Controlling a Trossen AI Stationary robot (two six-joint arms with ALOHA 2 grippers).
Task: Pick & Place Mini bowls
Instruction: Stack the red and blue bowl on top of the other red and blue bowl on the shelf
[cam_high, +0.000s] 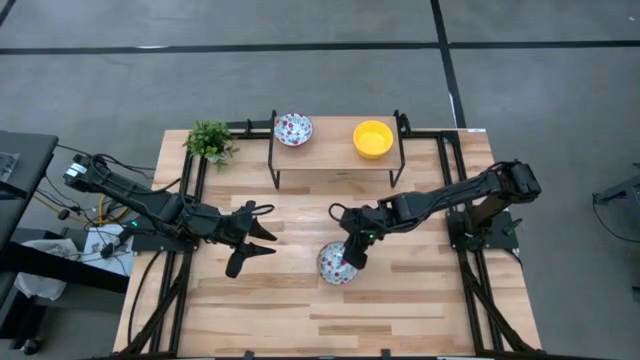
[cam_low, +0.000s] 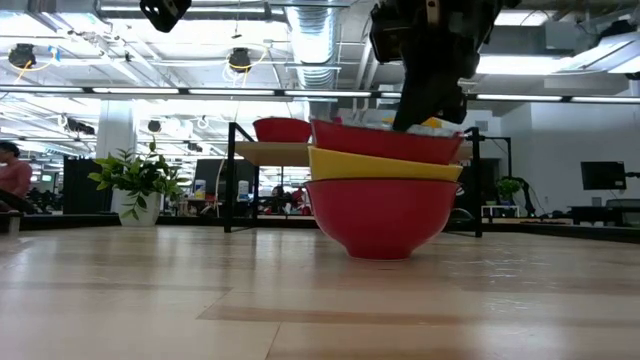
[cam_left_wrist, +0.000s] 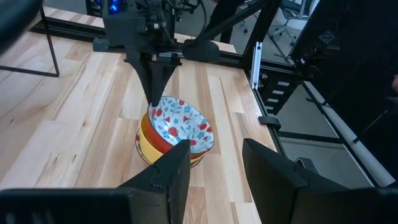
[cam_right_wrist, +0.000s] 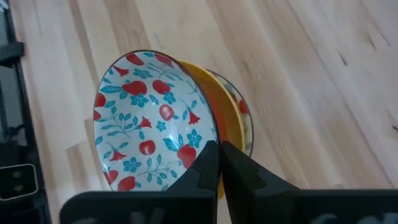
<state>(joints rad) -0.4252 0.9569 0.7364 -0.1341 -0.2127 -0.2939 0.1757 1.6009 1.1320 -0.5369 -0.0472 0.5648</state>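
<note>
A stack of mini bowls (cam_high: 335, 265) stands on the table near its middle. The low view shows a red-sided bowl (cam_low: 380, 215) at the bottom, a yellow one (cam_low: 385, 165) in it, and a floral bowl (cam_right_wrist: 149, 118) tilted on top. My right gripper (cam_high: 350, 255) is shut on that top bowl. My left gripper (cam_high: 266, 235) hovers open to the stack's left, with its fingers (cam_left_wrist: 180, 168) short of the bowls (cam_left_wrist: 177, 127). Another floral bowl (cam_high: 293, 128) and a yellow bowl (cam_high: 373, 138) sit on a low rack. My right gripper (cam_right_wrist: 219, 149) pinches the top floral bowl's rim (cam_right_wrist: 210, 132), with one finger inside the bowl and one outside. It comes from above, slanting in from the table's right (cam_left_wrist: 154, 93). The bowl is tilted and still sits in the yellow bowl beneath.
The low wooden rack (cam_high: 335, 160) with dark legs stands at the table's far middle. A small green potted plant (cam_high: 210, 140) is at the far left corner. Black frame rails (cam_high: 455, 170) run along both table sides. Bare wood lies in front of the stack.
</note>
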